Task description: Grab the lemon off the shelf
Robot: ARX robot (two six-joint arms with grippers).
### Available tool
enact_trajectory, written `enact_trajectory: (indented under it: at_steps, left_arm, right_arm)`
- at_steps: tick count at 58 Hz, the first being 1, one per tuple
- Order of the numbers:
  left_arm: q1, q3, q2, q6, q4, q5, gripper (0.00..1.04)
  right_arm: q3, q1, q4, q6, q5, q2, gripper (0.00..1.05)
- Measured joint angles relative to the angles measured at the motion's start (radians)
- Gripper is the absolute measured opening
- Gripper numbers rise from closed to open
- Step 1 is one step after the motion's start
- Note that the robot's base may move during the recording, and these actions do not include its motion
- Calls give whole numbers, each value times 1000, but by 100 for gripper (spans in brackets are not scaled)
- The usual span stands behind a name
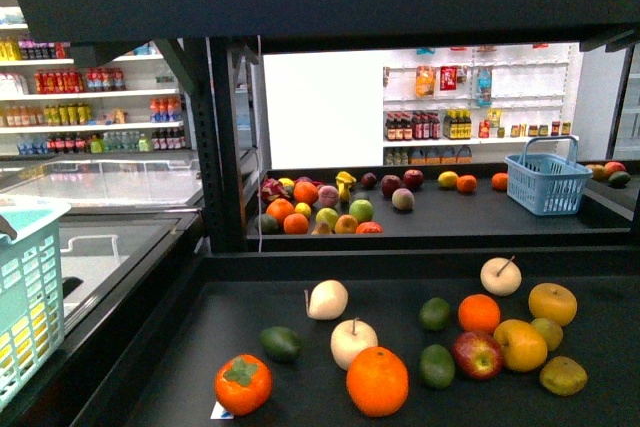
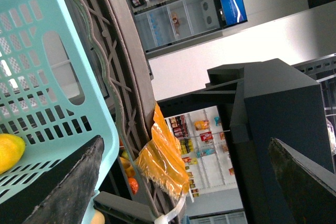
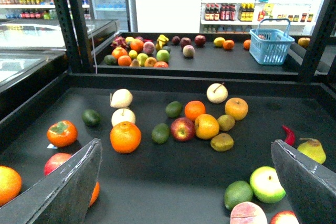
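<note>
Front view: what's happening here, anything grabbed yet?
Nothing is grabbed. Neither arm shows in the front view. The right gripper is open above the shelf tray of mixed fruit, including an orange and a red apple. The left gripper is open beside a light blue basket, where a lemon shows through the mesh.

A grocery shop: loose fruit spread on a black tiered shelf [image 1: 420, 229], bottle-stocked white shelving [image 1: 95, 97], glass freezer cases [image 1: 100, 182], blue shopping basket [image 1: 547, 182]

yellow lemon [image 2: 9, 151], mint lattice basket [image 2: 63, 108], seemingly matte black shelf [image 1: 150, 367]
</note>
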Motion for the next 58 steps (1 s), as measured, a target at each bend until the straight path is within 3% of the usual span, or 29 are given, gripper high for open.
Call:
enact_trajectory:
  at_steps: [12,21,30,41,51,58]
  left_arm:
    - [-4,-13,-152,117,-216,-42,97]
    - [-61,-28,-294,362,-314,-166,97]
    - [-209,-117,-394,785,-258,-314,97]
    - [-497,-304,-477,1143,-189,-469,97]
    - [-700,-424,-534,1215,-119,-585,97]
    - [-713,-524,-628,1213,-147,-485,75]
  right_arm:
    - [0,0,0,0,0,0,97]
    - [0,0,0,0,0,0,97]
    - [0,0,0,0,0,0,97]
    - [0,0,0,0,0,0,97]
    - [0,0,0,0,0,0,97]
    - [0,0,0,0,0,0,97]
